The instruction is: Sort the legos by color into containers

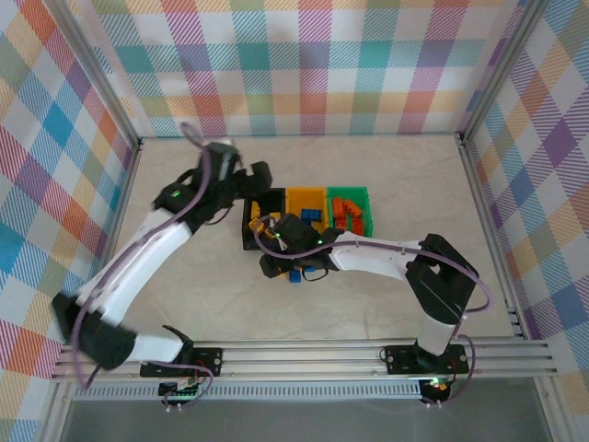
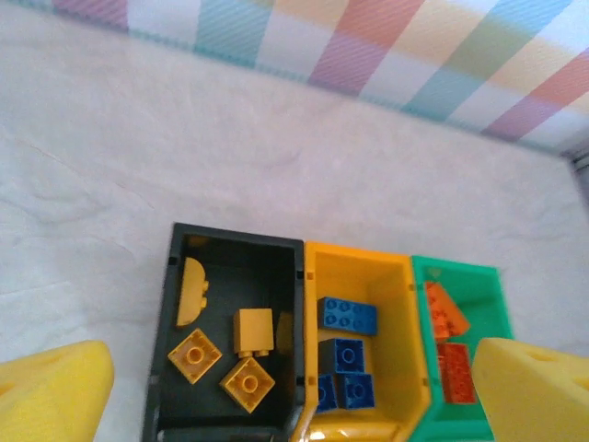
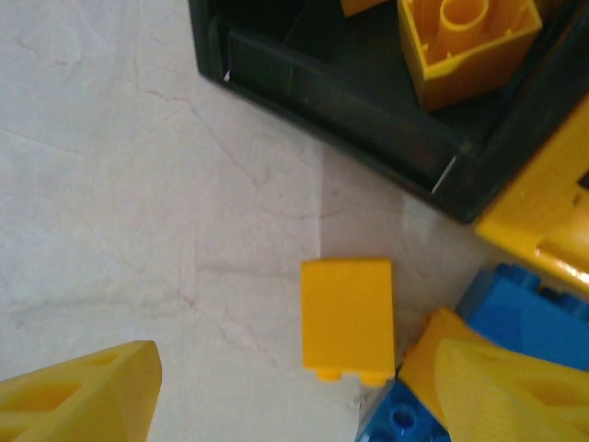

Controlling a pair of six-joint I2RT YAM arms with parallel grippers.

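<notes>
nearly done, i judge: yellow plastic bricks in the black plastic bin, blue bricks in the yellow bin, orange bricks in the green bin; left claw and right claw gape, a stray yellow brick and blue strays under the right.

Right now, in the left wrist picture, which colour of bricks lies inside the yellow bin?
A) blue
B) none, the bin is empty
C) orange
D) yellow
A: the yellow bin holds blue bricks, while the yellow bricks lie in the black bin and the orange bricks in the green bin.
</notes>
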